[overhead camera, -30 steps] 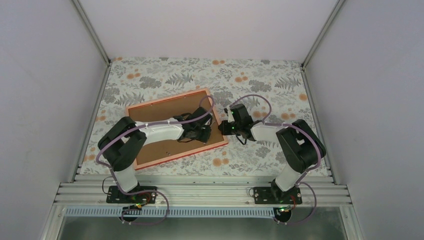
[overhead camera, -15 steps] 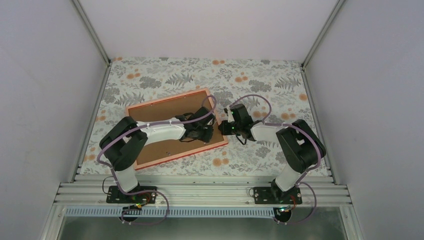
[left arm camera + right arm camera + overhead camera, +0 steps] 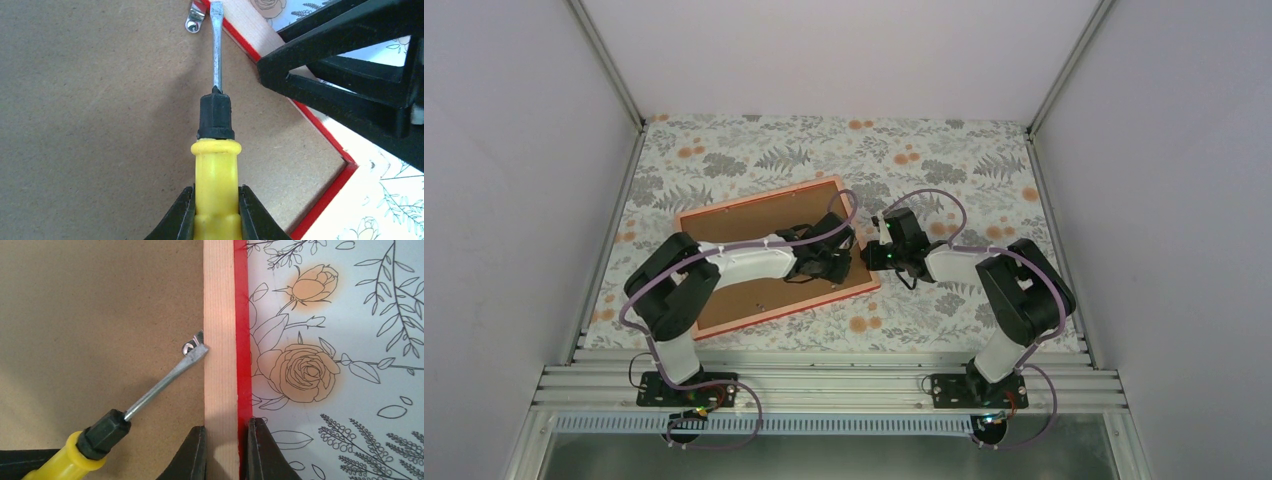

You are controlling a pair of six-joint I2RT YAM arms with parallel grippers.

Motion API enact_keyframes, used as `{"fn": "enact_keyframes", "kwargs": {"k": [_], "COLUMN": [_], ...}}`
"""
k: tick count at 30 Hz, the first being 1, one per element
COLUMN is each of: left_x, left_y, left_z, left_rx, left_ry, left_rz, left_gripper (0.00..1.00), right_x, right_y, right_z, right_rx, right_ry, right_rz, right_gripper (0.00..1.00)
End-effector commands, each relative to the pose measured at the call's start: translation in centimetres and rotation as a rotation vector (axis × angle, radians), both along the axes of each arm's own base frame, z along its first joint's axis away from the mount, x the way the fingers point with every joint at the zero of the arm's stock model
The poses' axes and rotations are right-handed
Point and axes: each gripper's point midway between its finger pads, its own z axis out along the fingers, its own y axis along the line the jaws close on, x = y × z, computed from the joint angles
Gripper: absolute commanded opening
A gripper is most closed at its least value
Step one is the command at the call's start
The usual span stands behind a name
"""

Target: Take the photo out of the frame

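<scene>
We're early on. The frame (image 3: 742,222) lies face-down on the bench (image 3: 944,150) w/ its brown board (image 3: 100,125) up, so the photo isn't visible; we judge it's inside, under that board. The left end effector (image 3: 216,212) is clamped on a yellow screwdriver (image 3: 215,115), blade tip at a metal clip (image 3: 196,16) by the frame's edge rail (image 3: 219,315). The right end effector (image 3: 225,450) pinches that rail, narrow, prob. to steady it. Left to do: free the clip, lift the board, pull the photo out.

One frame (image 3: 219,300), one screwdriver (image 3: 216,150), several metal tabs (image 3: 196,17), and two end effectors: left end effector (image 3: 216,200), right end effector (image 3: 226,440)
</scene>
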Motion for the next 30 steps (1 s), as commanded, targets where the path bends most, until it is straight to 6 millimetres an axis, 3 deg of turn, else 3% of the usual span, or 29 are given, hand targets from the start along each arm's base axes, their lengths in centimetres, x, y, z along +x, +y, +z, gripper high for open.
{"fn": "enact_keyframes", "kwargs": {"k": [1,11,30], "left_x": [-0.4,-0.9,0.7], "left_y": [0.8,0.7,0.7], "left_z": [0.6,-0.3,-1.0], "left_rx": [0.012,0.02,0.037], "left_ry": [-0.007,0.013,-0.01], "left_rz": [0.018,0.004,0.065], "left_gripper": [0.02,0.02,0.02], "right_x": [-1.2,-1.2,-1.2], "right_y": [-0.3,-0.3,-0.2], "right_z": [-2.1,-2.1,-2.4], "right_rx": [-0.034,-0.036,-0.035], "right_ry": [0.056,0.057,0.066], "right_rz": [0.004,0.003,0.008], "right_gripper": [0.04,0.04,0.04]}}
